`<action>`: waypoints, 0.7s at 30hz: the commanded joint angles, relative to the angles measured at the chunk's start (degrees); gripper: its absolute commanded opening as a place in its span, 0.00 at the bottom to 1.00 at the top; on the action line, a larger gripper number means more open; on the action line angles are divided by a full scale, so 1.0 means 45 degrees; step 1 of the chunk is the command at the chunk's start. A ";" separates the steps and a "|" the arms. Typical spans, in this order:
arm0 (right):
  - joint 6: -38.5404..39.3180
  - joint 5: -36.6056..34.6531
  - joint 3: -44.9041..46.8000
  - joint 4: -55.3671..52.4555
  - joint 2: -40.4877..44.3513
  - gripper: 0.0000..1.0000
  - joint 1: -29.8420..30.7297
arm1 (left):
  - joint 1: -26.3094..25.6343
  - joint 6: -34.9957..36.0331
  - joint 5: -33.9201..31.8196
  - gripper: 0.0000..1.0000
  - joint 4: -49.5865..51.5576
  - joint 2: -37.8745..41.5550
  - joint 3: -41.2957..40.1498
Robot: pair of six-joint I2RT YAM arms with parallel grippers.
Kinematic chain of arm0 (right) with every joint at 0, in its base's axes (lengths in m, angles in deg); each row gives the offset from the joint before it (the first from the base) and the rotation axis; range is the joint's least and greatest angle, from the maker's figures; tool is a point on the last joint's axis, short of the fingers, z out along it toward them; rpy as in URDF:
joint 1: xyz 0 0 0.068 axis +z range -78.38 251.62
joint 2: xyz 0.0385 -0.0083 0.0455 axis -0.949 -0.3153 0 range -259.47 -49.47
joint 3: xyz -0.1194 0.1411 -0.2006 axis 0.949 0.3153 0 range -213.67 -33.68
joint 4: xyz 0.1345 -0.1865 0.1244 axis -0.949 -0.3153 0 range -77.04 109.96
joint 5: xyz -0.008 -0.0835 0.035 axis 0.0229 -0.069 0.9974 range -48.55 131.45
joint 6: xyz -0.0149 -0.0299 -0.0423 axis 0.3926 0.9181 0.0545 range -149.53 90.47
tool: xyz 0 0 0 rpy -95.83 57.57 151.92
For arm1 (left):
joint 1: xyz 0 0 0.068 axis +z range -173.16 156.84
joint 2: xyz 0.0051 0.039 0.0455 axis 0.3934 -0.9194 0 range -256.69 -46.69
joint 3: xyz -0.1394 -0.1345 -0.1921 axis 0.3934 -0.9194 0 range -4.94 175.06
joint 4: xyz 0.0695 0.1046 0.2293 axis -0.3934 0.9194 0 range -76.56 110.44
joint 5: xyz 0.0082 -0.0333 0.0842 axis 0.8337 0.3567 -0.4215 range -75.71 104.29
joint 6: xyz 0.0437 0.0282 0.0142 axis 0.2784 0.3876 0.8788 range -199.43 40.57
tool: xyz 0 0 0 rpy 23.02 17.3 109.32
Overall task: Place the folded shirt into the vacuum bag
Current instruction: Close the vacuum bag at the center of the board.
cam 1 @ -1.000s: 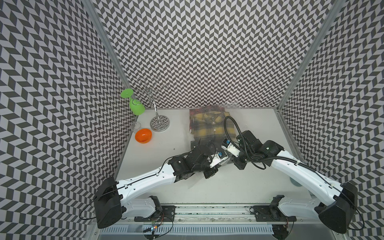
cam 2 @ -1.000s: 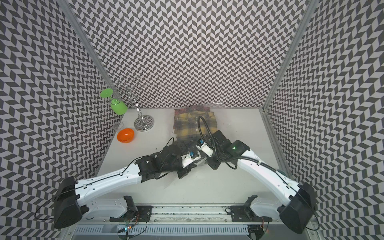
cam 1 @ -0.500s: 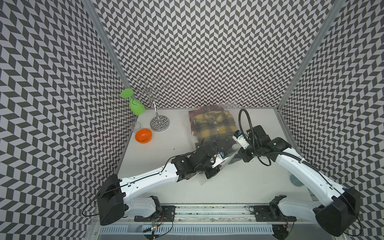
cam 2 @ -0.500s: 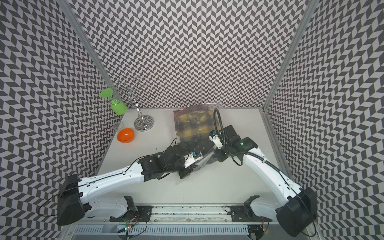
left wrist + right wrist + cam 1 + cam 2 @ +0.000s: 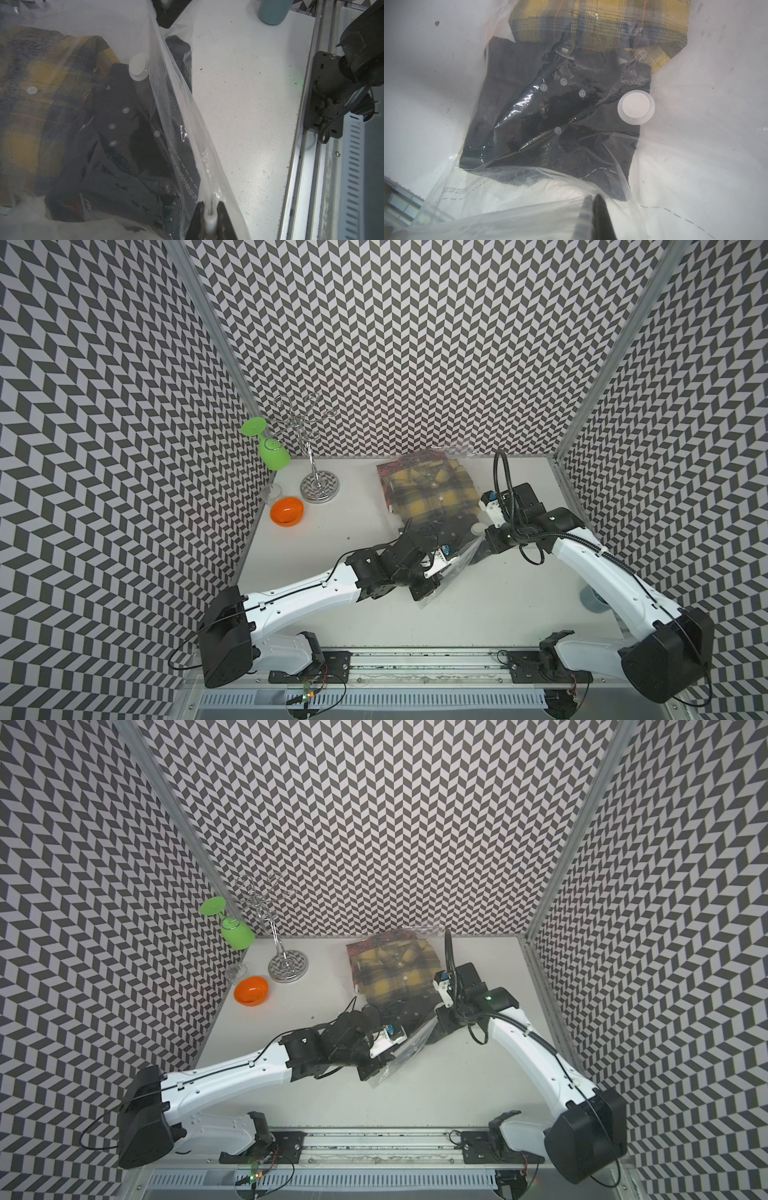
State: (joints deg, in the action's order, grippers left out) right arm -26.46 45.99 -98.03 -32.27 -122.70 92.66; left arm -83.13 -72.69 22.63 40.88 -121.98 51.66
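**Far left.** A green glass (image 5: 274,454) hangs on a wire rack (image 5: 319,488). An orange bowl (image 5: 286,511) sits just beside the rack base. All three are well outboard of the left claw (image 5: 211,205).

**Left arm (image 5: 299,601).** It stretches low over the table (image 5: 332,539) from its base, with the forearm angled forward and inward. The wrist is turned so the claw points along the bag mouth.

**Left claw.** The jaws are almost together and pinch the whitish zip-seal edge (image 5: 204,166) of the vacuum bag (image 5: 176,99). From the tips this edge runs raised and taut, straight ahead to the right claw (image 5: 593,197).

**Bag contents.** The bag lies between and beyond the two claws. The dark folded shirt (image 5: 560,108), with pale buttons, lies under the upper film, nearest the claws. A yellow plaid shirt (image 5: 432,489) touches its far edge. The round white valve cap (image 5: 636,107) sits on the film at the dark shirt's side.

**Right arm (image 5: 602,572).** It reaches forward and inward from its base, and the wrist is bent down toward the bag.

**Right claw.** The jaws are pressed together on a fold of the bag film.

**Limits of view.**
- In both top views the wrist housings and plastic cover the tips of both claws.
- In the right wrist view one finger shows only as a blur through the film.
- A blue-grey cup (image 5: 592,602), outboard of the right claw, is mostly behind the forearm. The left wrist view cuts it off.
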 commanded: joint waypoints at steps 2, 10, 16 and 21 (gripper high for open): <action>-0.0599 -0.2389 -0.0331 0.1878 0.0237 0.00 -0.1109 | -0.0403 -0.0492 0.1099 0.00 0.3156 -0.0096 0.0233; -0.0717 -0.2438 -0.0302 0.2303 0.0380 0.00 -0.1672 | -0.0832 -0.0849 0.1413 0.00 0.3716 -0.0816 0.0738; -0.0851 -0.2600 -0.0250 0.2635 0.0395 0.00 -0.2190 | -0.0885 -0.0912 0.1282 0.00 0.3707 -0.0848 0.0728; -0.0915 -0.2532 -0.0141 0.2952 0.0409 0.00 -0.2507 | -0.0926 -0.0939 0.1261 0.00 0.3707 -0.0847 0.0728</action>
State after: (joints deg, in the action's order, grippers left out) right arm -27.70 46.36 -97.95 -32.25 -122.54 85.51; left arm -85.53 -76.78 23.96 43.73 -125.95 56.03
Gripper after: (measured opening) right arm 0.048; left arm 0.110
